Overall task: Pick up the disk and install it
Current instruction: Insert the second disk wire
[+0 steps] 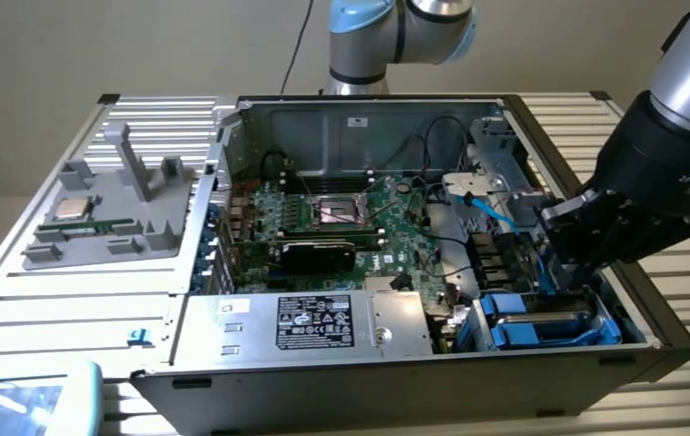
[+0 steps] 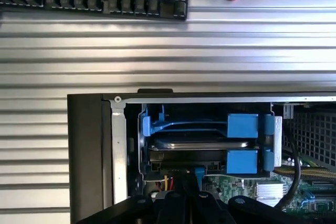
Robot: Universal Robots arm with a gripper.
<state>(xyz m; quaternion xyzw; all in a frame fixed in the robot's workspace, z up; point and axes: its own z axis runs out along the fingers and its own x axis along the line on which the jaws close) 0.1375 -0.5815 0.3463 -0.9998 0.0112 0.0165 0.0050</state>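
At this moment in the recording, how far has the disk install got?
Done, by the look of it: the disk in its blue carrier already lies in the drive bay at the corner of the open computer case. In hand: the end effector is shut, just above the bay. It does not grip the carrier; whether the disk is fully seated cannot be told.

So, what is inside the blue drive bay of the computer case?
The disk sits in its blue carrier inside the bay. Cables show beneath it; the hand covers what lies lower.
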